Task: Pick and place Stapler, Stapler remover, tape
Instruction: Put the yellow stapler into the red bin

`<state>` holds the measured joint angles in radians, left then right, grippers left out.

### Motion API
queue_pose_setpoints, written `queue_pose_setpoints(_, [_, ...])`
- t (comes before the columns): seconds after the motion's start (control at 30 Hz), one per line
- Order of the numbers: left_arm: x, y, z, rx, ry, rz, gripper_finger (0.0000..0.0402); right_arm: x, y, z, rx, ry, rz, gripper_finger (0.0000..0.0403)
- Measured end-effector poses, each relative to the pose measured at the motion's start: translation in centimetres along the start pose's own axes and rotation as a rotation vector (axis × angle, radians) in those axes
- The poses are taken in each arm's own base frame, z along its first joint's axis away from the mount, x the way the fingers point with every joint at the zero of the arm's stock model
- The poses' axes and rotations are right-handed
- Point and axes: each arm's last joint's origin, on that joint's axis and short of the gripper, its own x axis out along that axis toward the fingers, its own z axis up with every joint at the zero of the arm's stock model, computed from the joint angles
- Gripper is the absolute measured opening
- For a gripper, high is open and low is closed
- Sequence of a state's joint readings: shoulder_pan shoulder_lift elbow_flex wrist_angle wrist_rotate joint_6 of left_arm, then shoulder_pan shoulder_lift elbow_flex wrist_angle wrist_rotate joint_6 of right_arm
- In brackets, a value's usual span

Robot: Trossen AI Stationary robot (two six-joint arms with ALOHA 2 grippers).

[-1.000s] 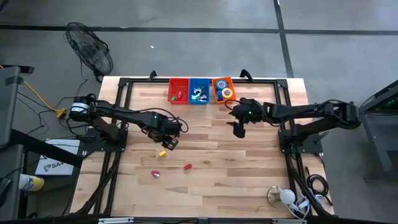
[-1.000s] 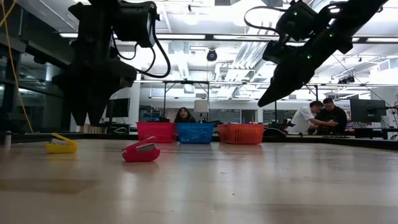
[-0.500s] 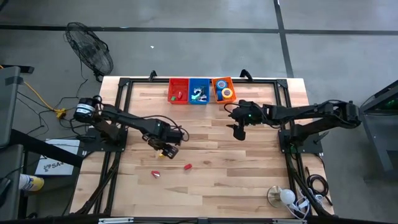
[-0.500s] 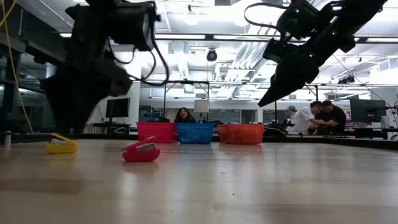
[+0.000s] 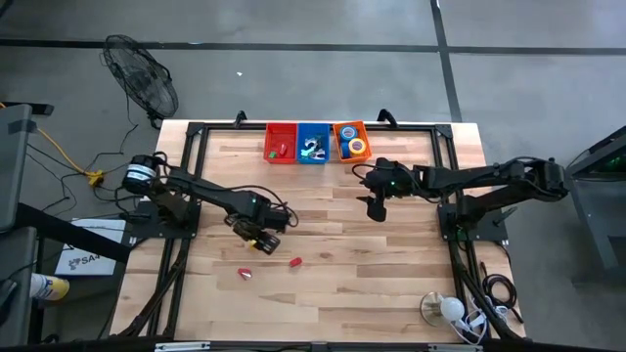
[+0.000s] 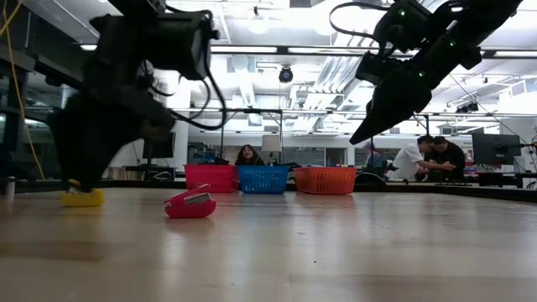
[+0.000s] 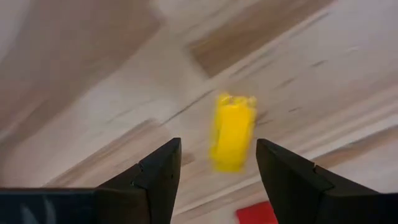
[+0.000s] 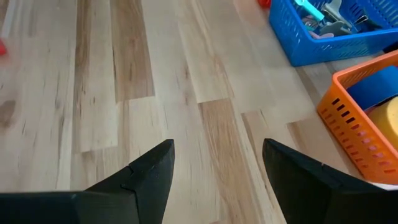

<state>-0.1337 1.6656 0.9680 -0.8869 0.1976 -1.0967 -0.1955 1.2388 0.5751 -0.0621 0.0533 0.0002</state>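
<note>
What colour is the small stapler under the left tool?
Yellow stapler, clearest in the left wrist view.

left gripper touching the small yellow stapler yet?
Apart. The left wrist view shows the small yellow stapler lying on the wooden table ahead of the open left gripper, bare wood showing between it and both fingers.

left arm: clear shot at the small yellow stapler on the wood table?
Likely yes. The left gripper is open, with the small yellow stapler just ahead between its fingers and nothing lying between on the wooden table.
</note>
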Motion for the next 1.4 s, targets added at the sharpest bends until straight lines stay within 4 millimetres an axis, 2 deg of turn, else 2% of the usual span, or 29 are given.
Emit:
queue_pose_setpoints(0.4, [0.43,-0.31,0.13,0.019,0.036,-0.021,0.0196,0.00,-0.01,-0.09,0.000,0.009,-0.003,0.0236])
queue_pose_setpoints(0.73, [0.44,-0.33,0.12,0.019,0.043,-0.026,0.0112,0.00,-0.01,-0.09,0.000,0.009,-0.003,0.0236])
queue_pose_setpoints(1.0, [0.44,-0.33,0.12,0.019,0.042,-0.026,0.0067,0.00,-0.01,-0.09,0.000,0.009,-0.003,0.0236])
queue_pose_setpoints(1.3, [0.40,-0.26,0.24,0.042,0.015,-0.014,0.0069,0.00,-0.01,-0.08,0.000,0.009,-0.003,0.0236])
queue_pose_setpoints(1.4, [0.24,0.06,0.88,0.045,-0.016,-0.003,0.0068,0.00,-0.02,-0.08,0.000,0.008,-0.004,0.0236])
